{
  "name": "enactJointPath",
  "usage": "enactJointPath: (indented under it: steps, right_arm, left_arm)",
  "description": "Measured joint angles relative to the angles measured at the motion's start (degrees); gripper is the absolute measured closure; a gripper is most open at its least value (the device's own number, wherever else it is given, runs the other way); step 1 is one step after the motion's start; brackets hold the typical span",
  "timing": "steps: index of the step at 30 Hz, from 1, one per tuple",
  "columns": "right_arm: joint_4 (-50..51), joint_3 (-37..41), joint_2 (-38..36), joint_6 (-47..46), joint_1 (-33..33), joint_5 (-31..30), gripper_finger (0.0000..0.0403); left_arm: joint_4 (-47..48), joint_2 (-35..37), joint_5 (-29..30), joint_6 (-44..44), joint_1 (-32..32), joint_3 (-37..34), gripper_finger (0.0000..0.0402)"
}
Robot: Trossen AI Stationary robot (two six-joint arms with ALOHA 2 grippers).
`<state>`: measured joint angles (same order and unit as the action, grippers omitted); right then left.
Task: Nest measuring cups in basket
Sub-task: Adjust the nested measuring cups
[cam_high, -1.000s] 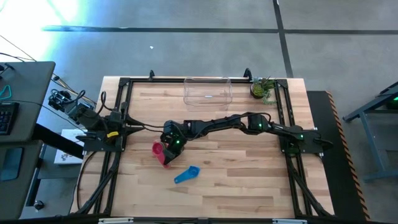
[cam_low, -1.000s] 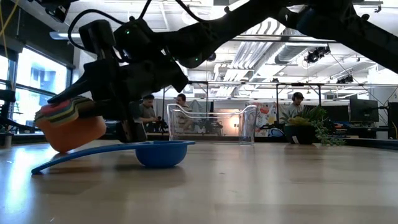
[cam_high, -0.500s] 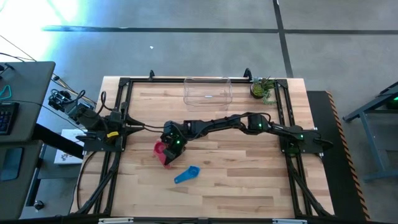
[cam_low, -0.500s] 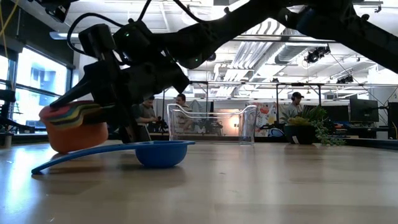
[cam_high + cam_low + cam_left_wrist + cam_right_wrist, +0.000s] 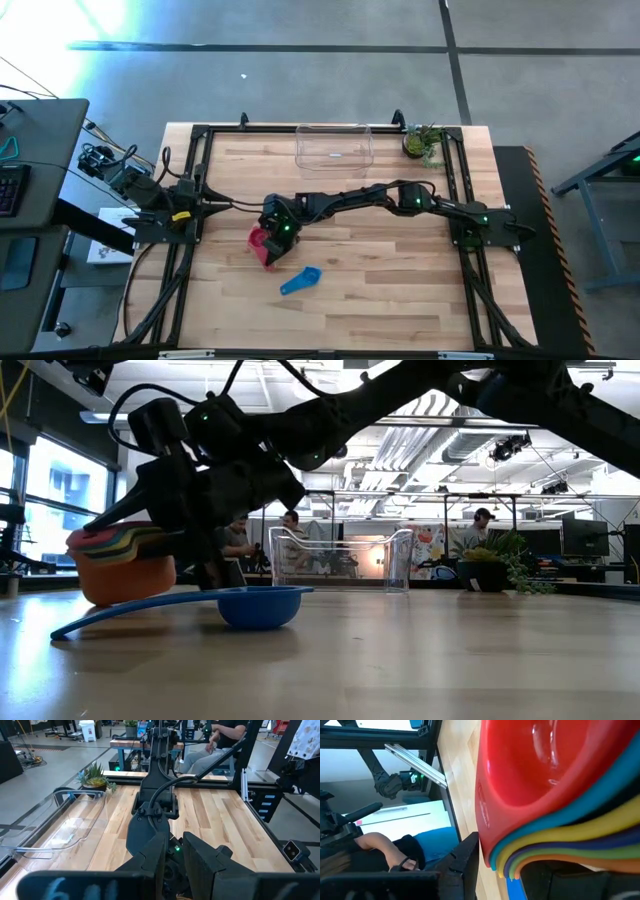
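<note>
My left gripper (image 5: 190, 200) waits at the left edge of the table, well apart from everything I am handling; its two dark fingers (image 5: 200, 865) stand a narrow gap apart with nothing between them, and past them I see my other arm stretched over the boards.

Next comes the work itself. My right gripper (image 5: 272, 236) is down at the nested stack of measuring cups (image 5: 122, 565), out in the middle of the table. In the low view the stack sits level on the wood, an orange bowl at the bottom with coloured rims layered above it, and my fingers reach over its handle side. From the wrist the red cup (image 5: 540, 775) lies topmost, with teal, yellow and purple rims fanned under it, hard against my finger (image 5: 465, 865). Whether I grip the handles or only stand around them I cannot tell.

Just beside the stack, towards the front of the table, lies the blue cup (image 5: 301, 281), bowl up and on its own, touching neither my fingers nor the pile.

Far beyond my fingertips, at the back edge, the basket (image 5: 334, 146) stands with no cup in it that I can see, a potted plant (image 5: 423, 142) near its right end.

So I judge the nesting mostly done. The blue cup has yet to join, and the whole stack has yet to reach the basket.
</note>
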<state>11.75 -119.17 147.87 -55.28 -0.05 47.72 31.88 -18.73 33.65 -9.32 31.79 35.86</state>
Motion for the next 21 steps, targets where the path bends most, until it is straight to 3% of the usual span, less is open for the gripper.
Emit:
enactJointPath:
  steps: [10,21]
  right_arm:
    - [0.9,0.0,-0.1,-0.2,-0.1,0.1,0.0279]
    - [3.2,0.0,-0.1,-0.3,-0.1,-0.1,0.0162]
  left_arm:
    - [0.0,0.0,0.0,0.0,0.0,0.0,0.0344]
    - [0.0,0.0,0.0,0.0,0.0,0.0,0.0344]
